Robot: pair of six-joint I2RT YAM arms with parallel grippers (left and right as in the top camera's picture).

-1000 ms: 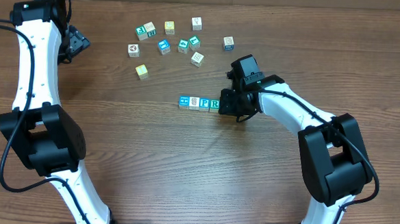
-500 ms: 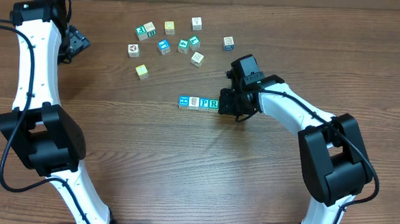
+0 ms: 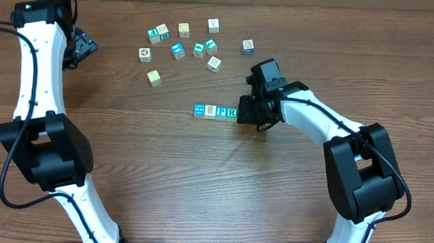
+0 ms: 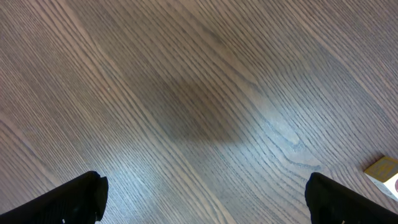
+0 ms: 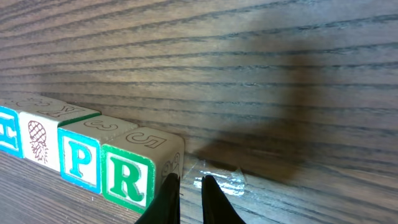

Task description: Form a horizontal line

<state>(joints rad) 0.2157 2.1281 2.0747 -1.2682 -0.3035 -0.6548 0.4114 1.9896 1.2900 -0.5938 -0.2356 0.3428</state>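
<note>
row (image 3: 216,111): four cubes touching, straight, mid-table (image 3: 199,180) | right hand (image 5: 190,198): nearly closed, holds nothing, tips just beside row's R end | left hand (image 4: 208,200): wide open, empty, well apart from row

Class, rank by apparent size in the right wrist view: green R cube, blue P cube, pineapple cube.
green R cube
blue P cube
pineapple cube
The R is nearest the camera; true sizes may match.
</note>
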